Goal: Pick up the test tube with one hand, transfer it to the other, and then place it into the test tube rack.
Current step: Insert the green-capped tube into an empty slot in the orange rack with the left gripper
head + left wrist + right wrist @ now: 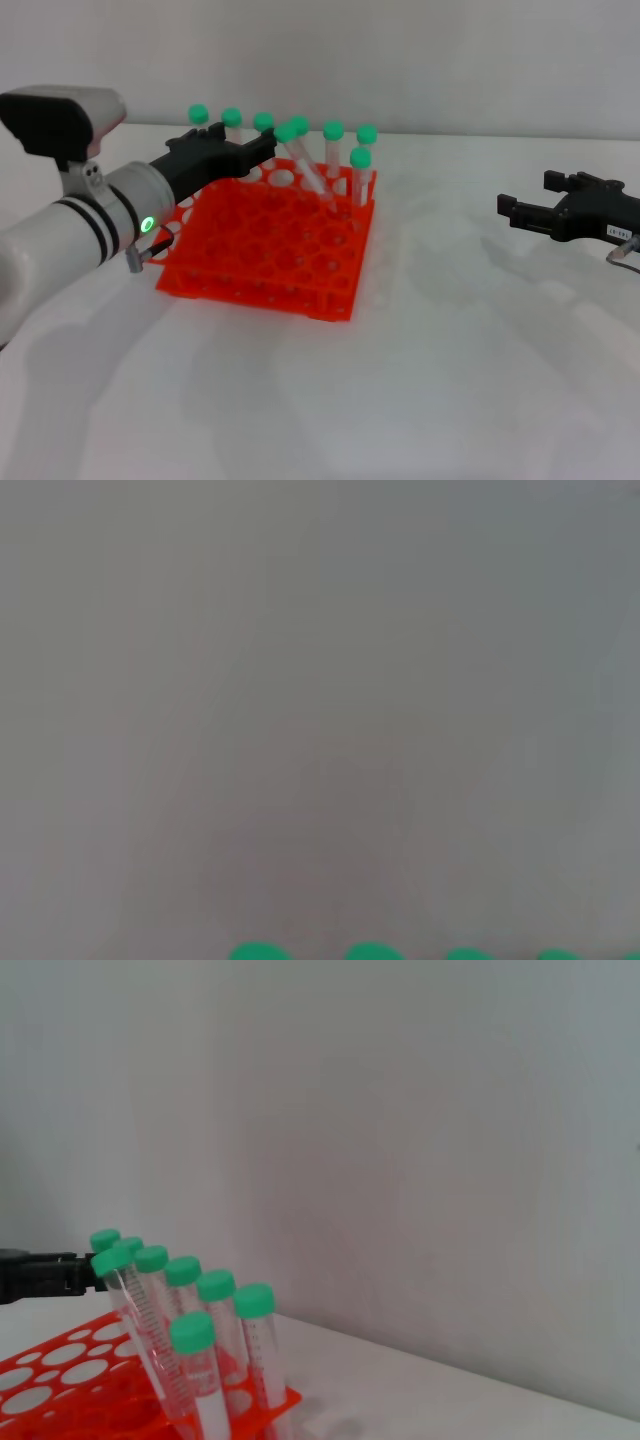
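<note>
The orange-red test tube rack (262, 262) stands left of centre on the white table. My left gripper (268, 148), black with a silver wrist and green ring light, reaches over the rack's back edge. It is open beside a test tube (304, 165) with a green cap. The tube is tilted, with its tip down in a hole near the rack's far right corner. The right wrist view shows the same tube (135, 1310), the left gripper (85, 1272) and the rack (60, 1380). My right gripper (522, 212), slim and black, is open and empty, low over the table at the right.
Several other green-capped tubes (333, 150) stand upright along the rack's back row and right side. Their caps (372, 952) show at the edge of the left wrist view. A pale wall rises behind the white table (450, 380).
</note>
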`<action>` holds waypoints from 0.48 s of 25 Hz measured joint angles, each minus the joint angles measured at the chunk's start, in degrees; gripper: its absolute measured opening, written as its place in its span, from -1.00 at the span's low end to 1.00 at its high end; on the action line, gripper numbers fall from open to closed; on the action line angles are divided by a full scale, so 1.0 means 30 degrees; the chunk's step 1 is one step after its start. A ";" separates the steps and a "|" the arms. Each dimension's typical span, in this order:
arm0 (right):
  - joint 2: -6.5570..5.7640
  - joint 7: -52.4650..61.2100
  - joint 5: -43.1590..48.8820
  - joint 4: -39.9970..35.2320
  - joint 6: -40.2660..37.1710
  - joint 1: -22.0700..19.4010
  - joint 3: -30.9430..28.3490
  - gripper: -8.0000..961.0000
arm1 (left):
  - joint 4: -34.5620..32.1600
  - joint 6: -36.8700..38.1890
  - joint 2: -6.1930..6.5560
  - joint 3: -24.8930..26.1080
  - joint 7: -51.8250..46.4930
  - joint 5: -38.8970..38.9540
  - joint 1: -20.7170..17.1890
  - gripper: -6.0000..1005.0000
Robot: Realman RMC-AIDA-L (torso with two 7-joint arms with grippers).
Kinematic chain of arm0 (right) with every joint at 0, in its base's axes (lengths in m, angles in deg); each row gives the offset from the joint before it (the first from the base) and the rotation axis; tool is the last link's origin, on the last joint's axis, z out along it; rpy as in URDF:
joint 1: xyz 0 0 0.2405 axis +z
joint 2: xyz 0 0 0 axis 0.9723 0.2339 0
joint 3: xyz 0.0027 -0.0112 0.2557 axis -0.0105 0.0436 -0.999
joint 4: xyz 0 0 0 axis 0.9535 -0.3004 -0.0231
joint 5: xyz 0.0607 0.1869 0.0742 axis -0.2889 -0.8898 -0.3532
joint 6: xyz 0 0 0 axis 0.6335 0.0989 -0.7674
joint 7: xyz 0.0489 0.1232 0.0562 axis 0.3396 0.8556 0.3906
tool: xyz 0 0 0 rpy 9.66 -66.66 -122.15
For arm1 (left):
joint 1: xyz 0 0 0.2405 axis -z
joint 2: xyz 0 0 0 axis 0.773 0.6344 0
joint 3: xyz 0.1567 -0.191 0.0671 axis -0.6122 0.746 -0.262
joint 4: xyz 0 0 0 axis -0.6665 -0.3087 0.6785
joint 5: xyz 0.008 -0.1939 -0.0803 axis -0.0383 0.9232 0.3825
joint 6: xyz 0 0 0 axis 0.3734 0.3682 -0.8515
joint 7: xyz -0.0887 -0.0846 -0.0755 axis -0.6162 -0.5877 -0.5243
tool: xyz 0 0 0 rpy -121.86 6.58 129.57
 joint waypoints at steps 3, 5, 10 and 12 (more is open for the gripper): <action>0.0000 0.0000 0.0001 0.0006 -0.0007 0.0013 -0.0018 0.78 | 0.0027 -0.0126 -0.0001 -0.0003 0.0000 -0.0205 0.0272 0.54; -0.0005 0.0000 0.0000 0.0011 -0.0065 0.0016 -0.0026 0.78 | 0.0034 -0.0140 -0.0006 -0.0002 -0.0001 -0.0395 0.0393 0.52; -0.0023 -0.0001 0.0027 0.0022 -0.0292 0.0028 -0.0029 0.78 | -0.0104 -0.0020 -0.0075 -0.0684 0.0106 -0.0673 0.0483 0.49; -0.0027 -0.0009 0.0042 0.0032 -0.0300 0.0055 -0.0029 0.78 | -0.0131 -0.0013 -0.0076 -0.1174 0.0128 -0.0680 0.0562 0.49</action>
